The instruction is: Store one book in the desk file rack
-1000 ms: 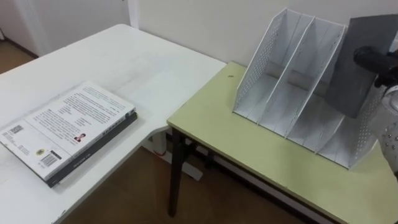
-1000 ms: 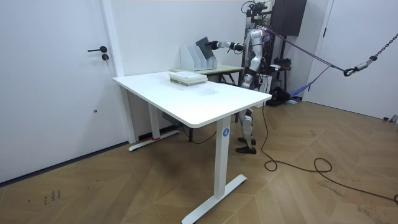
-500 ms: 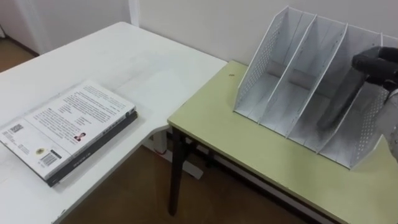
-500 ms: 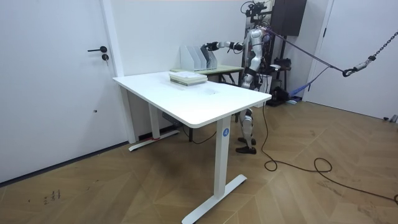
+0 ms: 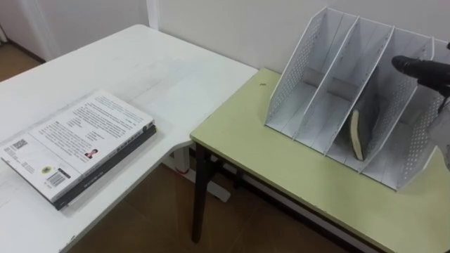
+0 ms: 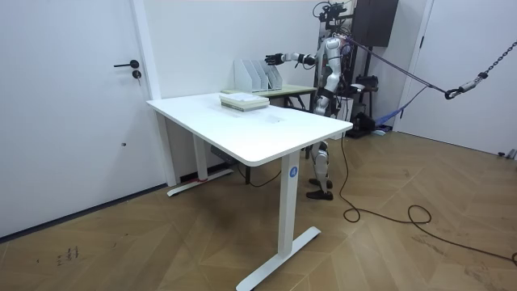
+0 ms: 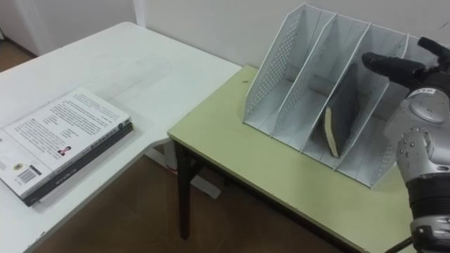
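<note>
Right hand [image 7: 391,67] hovers over the file rack [image 5: 295,67], fingers straight and empty as I watch; the book [image 5: 356,135] leans in the rack's third compartment from the left, below the hand, clear of it.
</note>
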Robot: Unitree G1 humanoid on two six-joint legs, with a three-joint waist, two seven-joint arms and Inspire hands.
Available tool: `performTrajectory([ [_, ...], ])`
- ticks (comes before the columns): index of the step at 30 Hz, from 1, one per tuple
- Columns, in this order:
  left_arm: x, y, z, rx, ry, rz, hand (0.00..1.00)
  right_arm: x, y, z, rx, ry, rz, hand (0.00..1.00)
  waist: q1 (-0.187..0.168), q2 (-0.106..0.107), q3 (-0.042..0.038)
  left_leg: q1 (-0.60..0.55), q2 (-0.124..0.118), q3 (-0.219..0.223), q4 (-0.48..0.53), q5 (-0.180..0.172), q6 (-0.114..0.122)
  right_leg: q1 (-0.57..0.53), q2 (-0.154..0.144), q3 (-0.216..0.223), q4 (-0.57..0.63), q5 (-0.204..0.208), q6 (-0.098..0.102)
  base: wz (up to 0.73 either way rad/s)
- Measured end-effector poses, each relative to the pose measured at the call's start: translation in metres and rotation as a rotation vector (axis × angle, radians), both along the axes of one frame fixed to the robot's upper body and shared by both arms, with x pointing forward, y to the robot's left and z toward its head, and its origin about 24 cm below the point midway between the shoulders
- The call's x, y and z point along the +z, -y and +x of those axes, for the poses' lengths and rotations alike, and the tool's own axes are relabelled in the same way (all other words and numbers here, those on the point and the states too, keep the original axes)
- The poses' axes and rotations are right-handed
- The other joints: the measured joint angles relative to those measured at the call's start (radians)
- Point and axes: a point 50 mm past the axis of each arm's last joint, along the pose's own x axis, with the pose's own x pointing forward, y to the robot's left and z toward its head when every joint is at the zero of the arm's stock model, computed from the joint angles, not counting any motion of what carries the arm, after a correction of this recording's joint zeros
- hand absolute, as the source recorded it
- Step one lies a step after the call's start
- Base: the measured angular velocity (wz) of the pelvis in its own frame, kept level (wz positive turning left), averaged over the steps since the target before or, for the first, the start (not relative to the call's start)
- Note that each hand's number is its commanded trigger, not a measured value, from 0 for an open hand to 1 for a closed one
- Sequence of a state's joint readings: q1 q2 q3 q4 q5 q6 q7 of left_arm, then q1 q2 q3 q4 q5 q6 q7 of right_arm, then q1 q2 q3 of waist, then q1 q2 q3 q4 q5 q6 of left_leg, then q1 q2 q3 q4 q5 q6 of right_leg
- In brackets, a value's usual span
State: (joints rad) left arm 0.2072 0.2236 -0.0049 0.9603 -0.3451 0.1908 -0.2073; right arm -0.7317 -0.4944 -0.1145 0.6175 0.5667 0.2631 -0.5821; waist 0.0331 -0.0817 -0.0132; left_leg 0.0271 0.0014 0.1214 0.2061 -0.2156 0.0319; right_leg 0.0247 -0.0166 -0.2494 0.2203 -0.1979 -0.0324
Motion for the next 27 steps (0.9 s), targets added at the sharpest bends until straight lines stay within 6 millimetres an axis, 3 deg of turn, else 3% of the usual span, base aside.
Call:
performTrajectory([
  [15,0.000,0.000,0.002,-0.014,0.000,0.004,0.00,0.002,-0.002,0.002,0.033,0.010,-0.002,0.00,0.002,0.003,0.0022,0.003,0.000,0.000,0.001,0.002,0.000,0.001,-0.003,0.001,0.001,0.001,-0.002,0.00],
  [17,0.000,0.001,0.003,-0.017,0.001,0.002,0.00,0.008,-0.007,0.002,0.054,0.043,0.015,0.00,0.002,0.006,0.0044,0.002,0.001,0.006,0.001,0.002,0.000,-0.003,-0.004,0.006,0.003,0.001,-0.002,-0.08],
  [22,0.000,0.002,0.007,-0.028,0.008,0.000,0.00,0.054,-0.034,0.001,0.201,0.238,-0.064,0.00,-0.001,0.018,0.0101,0.003,0.003,0.017,-0.002,0.003,-0.001,-0.009,0.001,0.030,0.004,0.002,-0.003,-0.08],
  [27,0.001,0.001,0.007,-0.039,0.017,0.007,0.00,0.073,-0.062,-0.006,0.408,0.352,-0.136,0.00,0.003,0.016,0.0113,0.014,0.006,0.025,-0.009,0.003,-0.001,-0.003,0.001,0.039,0.000,0.002,-0.004,-0.04],
])
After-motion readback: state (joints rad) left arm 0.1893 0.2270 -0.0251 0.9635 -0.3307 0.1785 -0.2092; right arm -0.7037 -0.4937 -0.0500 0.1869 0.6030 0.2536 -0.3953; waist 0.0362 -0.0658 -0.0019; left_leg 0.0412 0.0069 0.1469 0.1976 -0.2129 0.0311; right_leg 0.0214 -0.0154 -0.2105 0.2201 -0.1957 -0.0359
